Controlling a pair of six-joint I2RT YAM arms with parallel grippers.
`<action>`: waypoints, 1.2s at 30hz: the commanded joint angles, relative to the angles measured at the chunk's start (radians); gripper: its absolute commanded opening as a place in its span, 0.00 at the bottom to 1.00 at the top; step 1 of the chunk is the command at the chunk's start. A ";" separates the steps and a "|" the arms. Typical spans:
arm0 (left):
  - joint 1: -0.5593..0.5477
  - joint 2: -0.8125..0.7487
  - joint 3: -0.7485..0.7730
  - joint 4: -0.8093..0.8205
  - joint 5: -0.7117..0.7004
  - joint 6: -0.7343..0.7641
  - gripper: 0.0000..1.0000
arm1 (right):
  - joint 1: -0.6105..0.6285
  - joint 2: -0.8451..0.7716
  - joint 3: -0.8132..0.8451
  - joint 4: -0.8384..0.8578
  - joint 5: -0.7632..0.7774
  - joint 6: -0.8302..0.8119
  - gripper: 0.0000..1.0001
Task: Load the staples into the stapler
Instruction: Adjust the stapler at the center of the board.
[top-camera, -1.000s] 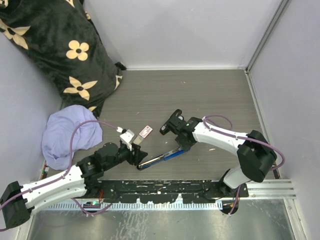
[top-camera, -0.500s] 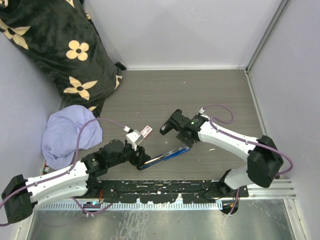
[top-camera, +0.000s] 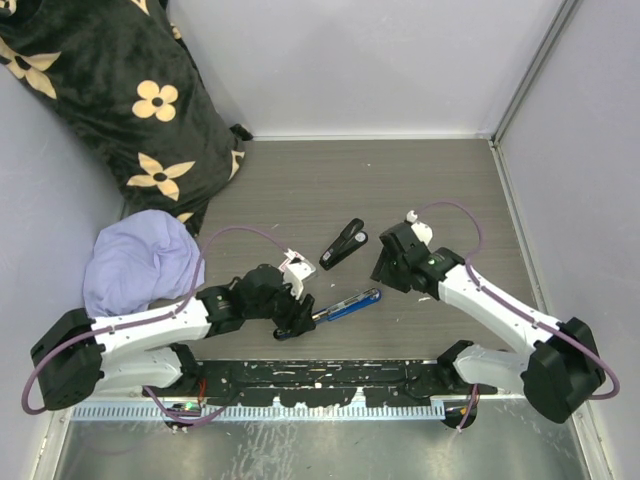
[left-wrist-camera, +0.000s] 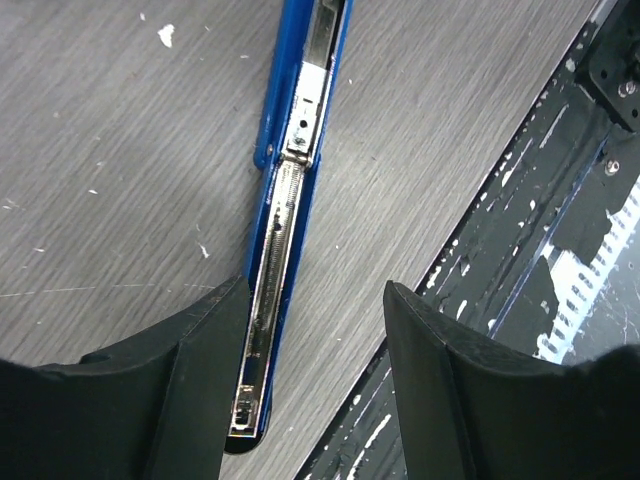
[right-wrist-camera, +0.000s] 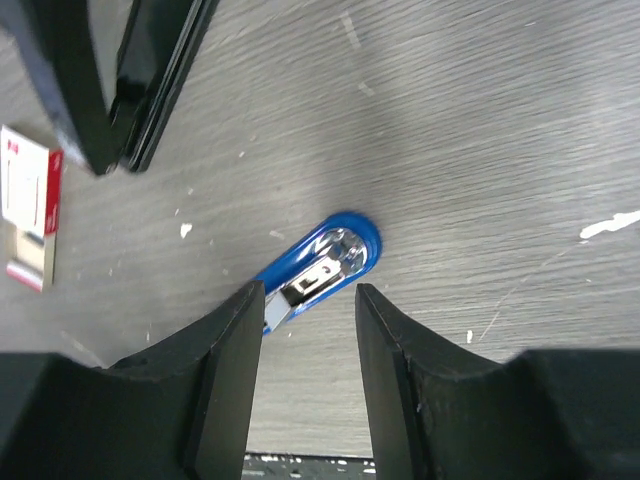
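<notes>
A blue stapler (top-camera: 348, 304) lies opened flat on the table, its metal channel (left-wrist-camera: 285, 210) facing up. My left gripper (top-camera: 296, 318) hangs open over its near end, which sits beside the left fingertip (left-wrist-camera: 215, 330). My right gripper (top-camera: 381, 272) is open just right of the far end (right-wrist-camera: 330, 258), with nothing between its fingers. A black stapler (top-camera: 343, 244) lies free on the table, also at the top left in the right wrist view (right-wrist-camera: 150, 70). The staples (top-camera: 297, 266), a small white and red box (right-wrist-camera: 30, 205), rest beside my left wrist.
A black cushion with cream flowers (top-camera: 110, 90) fills the back left corner. A lavender cloth (top-camera: 140, 265) lies in front of it. Grey walls close the table on three sides. A black rail (top-camera: 330, 375) runs along the near edge.
My right gripper opened, left the blue stapler on the table and drew back to the right. My left arm slid right to the blue stapler's near end.
</notes>
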 joint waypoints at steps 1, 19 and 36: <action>-0.022 0.048 0.050 -0.035 0.028 0.010 0.58 | 0.005 -0.105 -0.061 0.151 -0.143 -0.129 0.47; -0.024 0.168 0.084 -0.048 -0.122 0.049 0.60 | 0.005 -0.189 -0.204 0.313 -0.311 -0.100 0.42; -0.179 0.248 0.104 -0.092 -0.110 0.032 0.42 | 0.012 -0.145 -0.251 0.343 -0.327 -0.067 0.27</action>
